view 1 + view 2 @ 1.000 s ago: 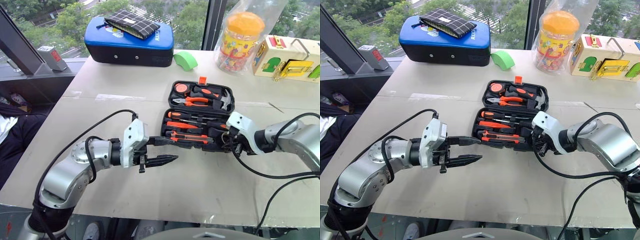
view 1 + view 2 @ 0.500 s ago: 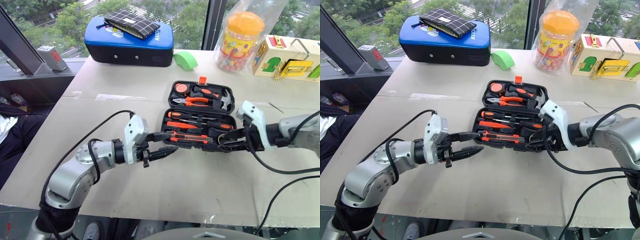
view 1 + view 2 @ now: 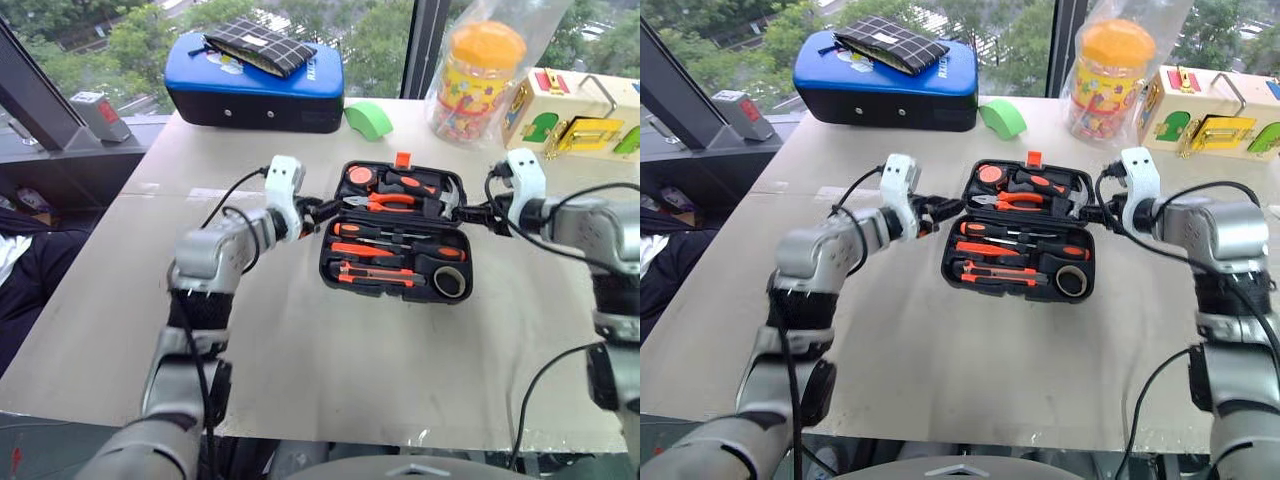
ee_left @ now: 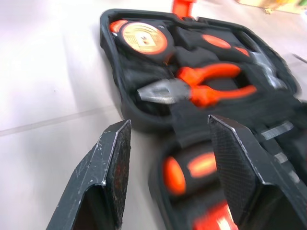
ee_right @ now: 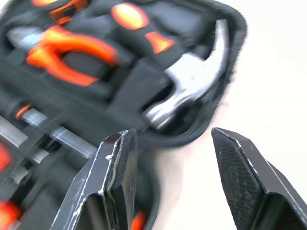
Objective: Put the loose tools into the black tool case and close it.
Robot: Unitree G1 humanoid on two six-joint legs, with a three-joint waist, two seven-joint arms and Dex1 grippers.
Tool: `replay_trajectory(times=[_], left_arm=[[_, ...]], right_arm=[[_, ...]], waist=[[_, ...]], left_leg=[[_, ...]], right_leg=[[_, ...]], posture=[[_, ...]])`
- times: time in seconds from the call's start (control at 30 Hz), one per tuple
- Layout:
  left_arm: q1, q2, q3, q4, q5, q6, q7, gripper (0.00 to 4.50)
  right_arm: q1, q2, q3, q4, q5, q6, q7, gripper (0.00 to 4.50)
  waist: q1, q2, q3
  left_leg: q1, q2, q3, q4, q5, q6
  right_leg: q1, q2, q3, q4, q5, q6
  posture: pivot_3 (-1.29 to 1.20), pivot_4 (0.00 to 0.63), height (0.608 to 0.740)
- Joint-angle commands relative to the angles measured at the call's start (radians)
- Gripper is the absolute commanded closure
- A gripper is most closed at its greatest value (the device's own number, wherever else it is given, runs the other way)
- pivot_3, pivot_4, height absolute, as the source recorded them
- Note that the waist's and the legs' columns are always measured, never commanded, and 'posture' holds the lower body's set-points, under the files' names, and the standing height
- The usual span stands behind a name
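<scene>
Mid-frame the black tool case (image 3: 395,235) lies open on the surface (image 3: 330,350), left gripper (image 3: 322,209) and right gripper (image 3: 474,213) flanking its far half, jaws parted, empty.

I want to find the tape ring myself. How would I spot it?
Find the open black tool case in the middle of the table. Look in its near half, at the right end. The tape ring is the round, pale hoop there; its neighbours are long orange-and-black tools.
</scene>
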Motion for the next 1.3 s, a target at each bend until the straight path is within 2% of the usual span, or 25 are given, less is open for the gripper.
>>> replay_trajectory(times=[0.03,0.1,0.23,0.33,0.43,0.47,0.67,0.83,0.93,1.1,1.17,1.3], left_arm=[[-0.121,-0.019,0.019,0.218,0.065,-0.108,-0.005,1.94],[-0.169,-0.027,0.028,0.312,0.085,-0.149,-0.021,1.94],[-0.317,-0.068,0.008,0.643,0.189,-0.341,-0.008,1.94],[-0.378,-0.096,0.015,0.815,0.23,-0.433,-0.034,2.76],[-0.401,-0.113,0.002,0.904,0.269,-0.481,-0.095,4.23],[-0.405,-0.117,-0.001,0.919,0.279,-0.488,-0.11,4.38],[-0.401,-0.115,0.033,0.93,0.282,-0.445,-0.168,4.38],[-0.336,-0.106,0.055,0.758,0.242,-0.273,-0.216,4.38],[-0.226,-0.089,0.061,0.487,0.189,-0.082,-0.205,4.38],[-0.058,-0.064,0.099,0.089,0.112,0.187,-0.132,4.38],[0.018,-0.054,0.12,-0.078,0.081,0.301,-0.095,4.38],[0.129,-0.057,0.189,-0.337,0.035,0.502,-0.018,4.38]], right_arm=[[-0.097,0.027,-0.019,0.178,-0.059,-0.108,-0.018,2.05],[-0.13,0.039,-0.02,0.249,-0.079,-0.14,-0.015,2.05],[-0.206,0.056,0.005,0.484,-0.154,-0.26,-0.007,2.05],[-0.246,0.072,0.01,0.613,-0.186,-0.332,0.022,2.88],[-0.275,0.088,0.01,0.701,-0.207,-0.372,0.041,4.31],[-0.279,0.091,0.012,0.716,-0.213,-0.38,0.046,4.42],[-0.253,0.091,0.001,0.63,-0.195,-0.307,0.106,4.42],[-0.108,0.079,-0.017,0.282,-0.112,-0.101,0.147,4.42],[-0.063,0.079,-0.083,0.055,-0.034,0.049,0.13,4.42],[0.058,0.074,-0.102,-0.26,0.012,0.232,0.1,4.42],[0.125,0.068,-0.119,-0.335,-0.001,0.273,0.077,4.42],[0.174,0.081,-0.179,-0.35,-0.042,0.266,0.015,4.42]], waist=[[-0.001,0.0,0.0],[-0.001,0.0,0.0],[0.001,0.0,0.0],[-0.002,0.0,0.0],[-0.003,0.0,0.0],[-0.003,0.0,-0.001],[-0.003,0.0,-0.002],[-0.003,0.001,-0.003],[-0.017,0.001,-0.004],[-0.028,0.001,-0.004],[-0.029,0.002,-0.005],[-0.023,0.001,-0.005]], left_leg=[[-0.001,-0.002,0.0,-0.001,0.0,0.0],[-0.002,-0.003,0.0,-0.001,0.001,-0.001],[-0.004,-0.004,0.0,-0.002,0.001,-0.001],[-0.005,-0.006,0.0,-0.002,0.001,-0.001],[-0.003,-0.006,0.001,-0.001,0.001,-0.001],[-0.003,-0.007,0.001,-0.001,0.001,-0.001],[-0.002,-0.005,0.0,-0.001,0.001,-0.001],[-0.005,-0.004,-0.004,-0.004,0.001,-0.001],[-0.005,-0.004,-0.004,-0.009,0.0,-0.001],[-0.008,-0.004,-0.004,-0.011,0.001,-0.001],[-0.008,-0.004,-0.003,-0.011,0.001,-0.001],[-0.007,-0.004,-0.003,-0.009,0.001,-0.001]], right_leg=[[-0.002,0.0,0.0,0.0,0.0,0.0],[-0.003,-0.001,0.0,0.001,0.0,0.0],[-0.005,-0.002,0.0,0.003,0.0,0.0],[-0.005,-0.003,0.0,0.003,0.0,0.0],[-0.004,-0.005,0.0,0.002,0.0,0.001],[-0.004,-0.005,0.0,0.002,0.0,0.001],[-0.004,-0.005,0.0,0.004,0.0,0.001],[-0.005,-0.006,-0.002,0.006,0.001,0.001],[-0.007,-0.01,-0.001,0.005,0.001,0.001],[-0.011,-0.011,0.001,0.005,0.001,0.001],[-0.011,-0.011,0.001,0.004,0.001,0.001],[-0.011,-0.011,0.004,0.005,0.001,0.001]], posture=[[0.0,0.15,0.74],[0.0,0.15,0.74],[0.0,0.15,0.74],[0.0,0.15,0.74],[0.0,0.15,0.74],[0.0,0.15,0.74],[0.0,0.15,0.74],[0.0,0.15,0.74],[0.0,0.15,0.74],[0.0,0.15,0.74],[0.0,0.15,0.74],[0.0,0.15,0.74]])
